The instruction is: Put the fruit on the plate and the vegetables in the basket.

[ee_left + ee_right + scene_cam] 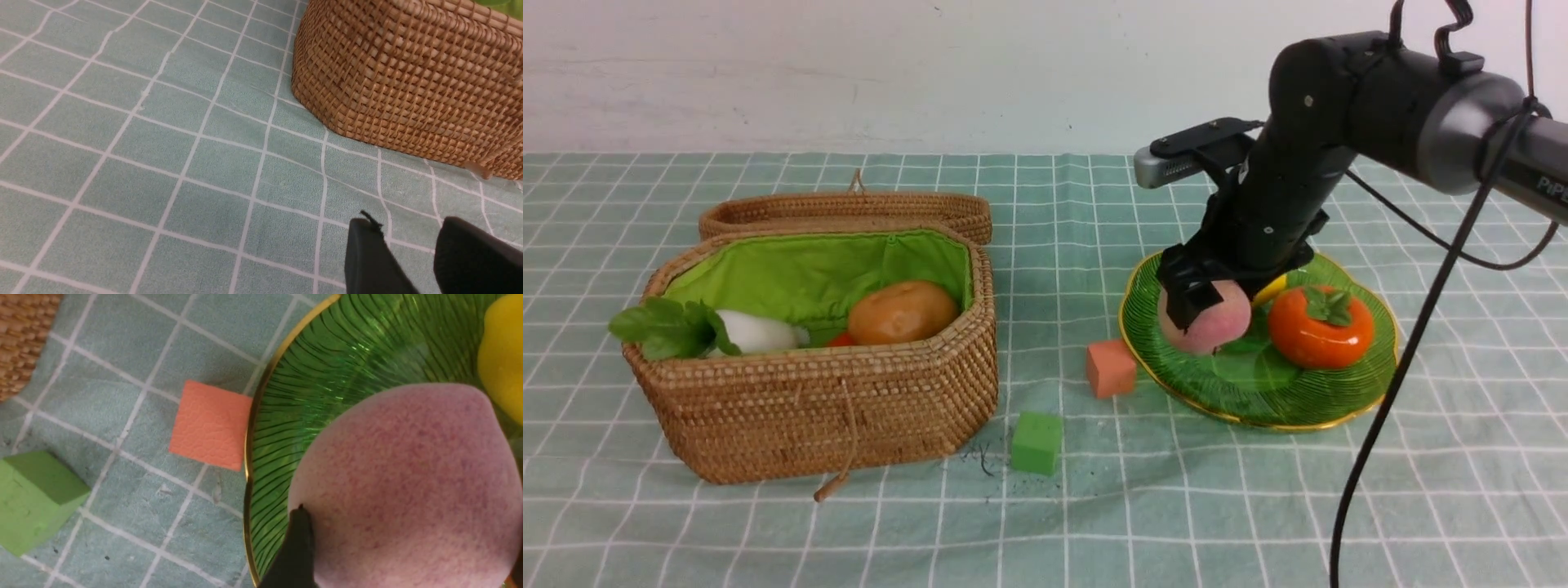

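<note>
The fuzzy pink peach (1217,327) (408,465) is low over the left part of the green glass plate (1258,396) (294,388). My right gripper (1207,304) (408,555) is open around it, one finger to each side. An orange-red persimmon (1319,327) sits on the plate, and a yellow lemon (1272,287) (502,355) peeks out behind the arm. The wicker basket (849,408) (408,81) holds a brown potato (903,312), a white radish (756,333) and a sliver of something orange-red. My left gripper (408,228) is open and empty above the cloth beside the basket.
An orange cube (1111,367) (210,424) lies against the plate's left rim. A green cube (1037,443) (36,498) sits in front, between basket and plate. The basket's lid (849,211) lies open behind it. A black cable hangs from the right arm.
</note>
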Controlling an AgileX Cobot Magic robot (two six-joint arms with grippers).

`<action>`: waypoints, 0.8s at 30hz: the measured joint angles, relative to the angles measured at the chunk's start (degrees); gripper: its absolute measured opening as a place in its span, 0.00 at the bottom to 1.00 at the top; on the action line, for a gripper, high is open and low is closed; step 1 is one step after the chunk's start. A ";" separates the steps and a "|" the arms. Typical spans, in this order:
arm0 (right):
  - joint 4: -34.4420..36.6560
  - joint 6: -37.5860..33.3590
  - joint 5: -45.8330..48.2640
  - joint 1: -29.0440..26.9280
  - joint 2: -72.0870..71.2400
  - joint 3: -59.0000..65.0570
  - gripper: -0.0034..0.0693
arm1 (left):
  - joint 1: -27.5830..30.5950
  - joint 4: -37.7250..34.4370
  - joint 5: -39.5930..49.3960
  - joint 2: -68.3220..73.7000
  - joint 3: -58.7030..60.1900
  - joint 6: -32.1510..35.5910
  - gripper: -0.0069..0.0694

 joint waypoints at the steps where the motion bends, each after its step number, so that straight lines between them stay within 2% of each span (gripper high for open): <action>1: -0.19 0.25 -0.05 0.00 0.00 0.00 0.96 | 0.00 0.00 0.00 0.00 0.00 0.00 0.40; 6: -3.66 2.77 2.00 0.00 -0.80 0.00 0.97 | 0.00 0.00 0.00 0.00 0.00 0.00 0.40; 11: -6.99 3.57 4.69 -0.05 -5.57 0.00 0.86 | 0.00 0.00 0.00 0.00 0.00 0.00 0.40; 14: -7.24 2.17 8.18 -0.24 -11.29 0.00 0.74 | 0.00 0.00 0.00 0.00 0.00 0.00 0.40; 15: -7.24 1.97 8.44 -0.24 -11.70 0.00 0.74 | 0.00 0.00 0.00 0.00 0.00 0.00 0.40; 18: -7.03 -0.62 10.93 -0.54 -18.63 0.00 0.58 | 0.00 0.00 0.00 0.00 0.00 0.00 0.40; 19: -7.03 -0.72 11.09 -0.57 -19.52 0.00 0.57 | 0.00 0.00 0.00 0.00 0.00 0.00 0.40; 20: -7.03 -0.88 11.35 -0.57 -23.33 0.51 0.48 | 0.00 0.00 0.00 0.00 0.00 0.00 0.40; 24: -6.47 1.16 11.65 -0.57 -32.46 5.42 0.26 | 0.00 0.00 0.00 0.00 0.00 0.00 0.40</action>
